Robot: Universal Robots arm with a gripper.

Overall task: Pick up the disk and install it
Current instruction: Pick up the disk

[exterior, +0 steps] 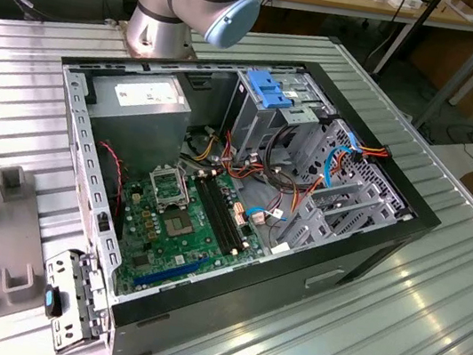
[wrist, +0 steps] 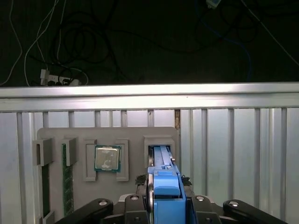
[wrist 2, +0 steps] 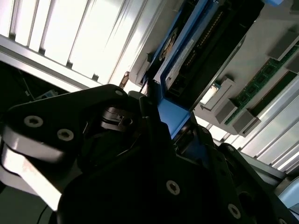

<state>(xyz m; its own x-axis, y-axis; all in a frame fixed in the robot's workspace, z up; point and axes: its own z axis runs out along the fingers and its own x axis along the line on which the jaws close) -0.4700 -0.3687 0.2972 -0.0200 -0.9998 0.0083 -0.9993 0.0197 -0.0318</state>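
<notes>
In both wrist views the disk (wrist: 165,189) (wrist 2: 198,44) stands on edge, a grey drive with blue rails. My gripper (wrist: 166,207) (wrist 2: 172,125) is shut on it, black fingers (wrist: 135,205) pressed to both flat sides. The disk's far end reaches toward an upright slot (wrist: 161,151) of the grey parts tray (wrist: 140,135); I cannot tell whether it still sits in that slot. The open computer case (exterior: 360,251) lies on the ribbed metal table in the exterior view, with its drive cage (exterior: 269,115) at the back.
The tray also holds a processor (wrist: 108,157) and memory sticks (wrist: 67,179). A blue bracket (exterior: 267,88) lies on the drive cage, and a grey power-supply box (exterior: 145,102) sits in the case's back corner. The arm's base (exterior: 157,25) stands behind the case. Cables hang beyond the table edge (wrist: 149,91).
</notes>
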